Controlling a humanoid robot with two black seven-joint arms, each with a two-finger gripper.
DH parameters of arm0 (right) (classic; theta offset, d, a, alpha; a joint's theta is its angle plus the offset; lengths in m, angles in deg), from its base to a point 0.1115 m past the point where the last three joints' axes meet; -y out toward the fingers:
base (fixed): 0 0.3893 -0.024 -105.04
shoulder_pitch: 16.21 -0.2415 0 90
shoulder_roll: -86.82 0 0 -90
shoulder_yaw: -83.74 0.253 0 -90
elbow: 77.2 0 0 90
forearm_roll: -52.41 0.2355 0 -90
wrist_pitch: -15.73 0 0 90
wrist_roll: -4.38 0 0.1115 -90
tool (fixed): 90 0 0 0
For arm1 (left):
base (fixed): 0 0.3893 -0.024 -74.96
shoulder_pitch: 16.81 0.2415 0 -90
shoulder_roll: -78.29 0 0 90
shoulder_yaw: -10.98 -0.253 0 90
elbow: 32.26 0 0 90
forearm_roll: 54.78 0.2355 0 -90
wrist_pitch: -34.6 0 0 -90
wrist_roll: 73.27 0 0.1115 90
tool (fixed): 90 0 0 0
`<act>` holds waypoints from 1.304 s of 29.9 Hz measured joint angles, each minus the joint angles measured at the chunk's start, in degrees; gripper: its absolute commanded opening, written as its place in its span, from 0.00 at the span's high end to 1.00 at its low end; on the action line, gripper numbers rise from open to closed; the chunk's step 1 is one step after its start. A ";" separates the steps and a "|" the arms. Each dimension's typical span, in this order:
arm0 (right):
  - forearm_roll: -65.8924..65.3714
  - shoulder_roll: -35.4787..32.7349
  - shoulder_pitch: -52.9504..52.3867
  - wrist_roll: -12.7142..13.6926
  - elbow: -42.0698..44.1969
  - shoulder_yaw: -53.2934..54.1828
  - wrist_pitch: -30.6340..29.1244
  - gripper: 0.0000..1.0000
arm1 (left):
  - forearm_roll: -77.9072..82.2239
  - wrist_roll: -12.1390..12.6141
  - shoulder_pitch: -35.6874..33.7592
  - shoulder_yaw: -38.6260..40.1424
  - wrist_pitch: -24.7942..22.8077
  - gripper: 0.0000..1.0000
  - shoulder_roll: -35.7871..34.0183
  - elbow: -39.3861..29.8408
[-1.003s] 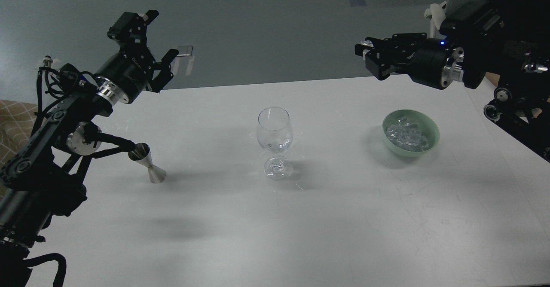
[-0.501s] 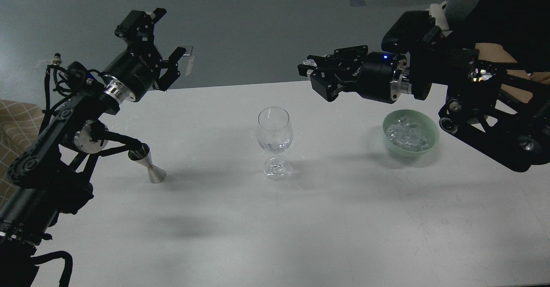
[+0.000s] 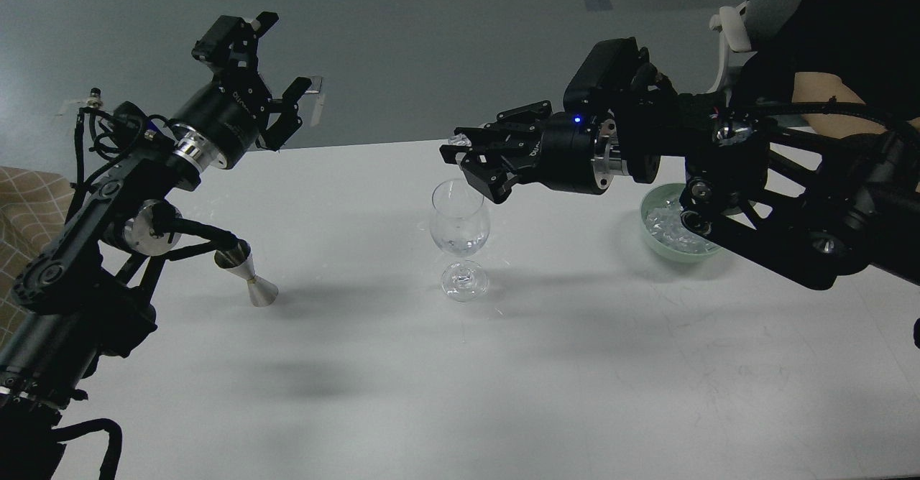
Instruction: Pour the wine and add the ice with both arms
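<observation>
— While the left gripper [image 3: 269, 63] hangs spread and empty at far left, what moved?
— Right gripper [image 3: 466, 155] swept leftward from over the green bowl [image 3: 650, 232] and now sits just above the wine glass [image 3: 458, 214] rim. Fingers pinch a small glinting ice cube [image 3: 460, 139].
— Remaining ice [image 3: 665, 223]?
— In the bowl, right of the glass, partly hidden by the arm.
— Jigger [image 3: 248, 275]?
— Untouched, near left.
— Meaning?
— Likely the drop comes next; the pinch must be centred over the glass mouth first.
</observation>
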 measured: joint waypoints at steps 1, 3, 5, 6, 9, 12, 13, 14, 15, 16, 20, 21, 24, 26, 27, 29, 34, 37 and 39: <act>0.00 0.21 -0.13 0.03 -0.02 -0.11 -0.05 0.92 | 0.00 -0.01 0.00 0.01 -0.03 0.02 0.00 0.00; -0.01 0.77 -0.38 0.03 -0.07 -0.41 -0.16 0.92 | 0.00 -0.01 0.00 0.01 -0.04 0.02 0.04 0.00; -0.01 1.18 -0.90 0.03 -0.07 -0.93 -0.74 0.92 | 0.00 -0.01 0.03 0.01 -0.05 0.02 0.13 0.00; -0.01 1.26 -1.01 0.03 -0.07 -1.09 -1.15 0.92 | 0.00 -0.01 0.06 0.01 -0.06 0.02 0.14 0.00; -0.01 1.40 -1.03 -0.03 -0.07 -1.37 -1.96 0.92 | 0.00 -0.01 0.09 0.01 -0.06 0.02 0.07 0.00; -0.08 1.41 -0.68 -0.04 -0.02 -1.93 -2.13 0.92 | 0.00 -0.01 0.10 0.01 -0.06 0.02 -0.14 0.00; -0.09 1.42 -0.60 -0.04 -0.01 -2.18 -2.15 0.92 | 0.00 -0.01 0.10 0.01 -0.06 0.02 -0.19 0.00; -0.09 1.43 -0.54 -0.05 0.00 -2.44 -2.16 0.92 | 0.00 -0.01 0.10 0.01 -0.06 0.02 -0.21 0.00; -0.11 1.44 -0.51 -0.05 0.02 -2.70 -2.16 0.92 | 0.00 -0.01 0.11 0.01 -0.06 0.02 -0.23 0.00; -0.12 1.44 -0.45 -0.05 0.05 -2.91 -2.16 0.92 | 0.00 -0.01 0.10 0.01 -0.06 0.02 -0.24 0.00; -0.14 1.44 -0.18 -0.05 0.11 -3.29 -2.16 0.91 | 0.00 -0.01 0.10 0.01 -0.06 0.02 -0.25 0.00; -0.14 1.45 -0.14 -0.05 0.14 -3.29 -2.16 0.91 | 0.00 -0.01 0.10 0.01 -0.06 0.02 -0.25 0.00; -0.14 1.52 -0.06 -0.05 0.22 -3.33 -2.16 0.90 | 0.00 -0.01 0.09 0.01 -0.06 0.02 -0.14 0.00; -0.14 1.52 -0.04 -0.05 0.28 -3.35 -2.16 0.86 | 0.00 -0.01 0.08 0.01 -0.06 0.02 -0.10 0.00; -0.13 1.52 0.02 -0.05 0.32 -3.35 -2.16 0.83 | 0.00 -0.01 0.08 0.01 -0.06 0.02 -0.10 0.00; -0.13 1.56 0.16 -0.05 0.32 -3.35 -2.16 0.78 | 0.00 -0.01 0.08 0.01 -0.06 0.02 -0.13 0.00; -0.10 2.38 0.30 0.03 0.32 -3.36 -2.16 0.67 | 0.00 -0.01 0.07 0.01 -0.05 0.02 -0.33 0.00; -0.10 2.46 0.30 0.44 0.40 -3.36 -2.16 0.60 | 0.00 -0.01 0.02 0.01 -0.03 0.02 -0.35 0.00; -0.10 2.48 0.30 0.65 0.41 -3.36 -2.16 0.57 | 0.00 -0.01 0.01 0.05 -0.03 0.02 -0.35 0.00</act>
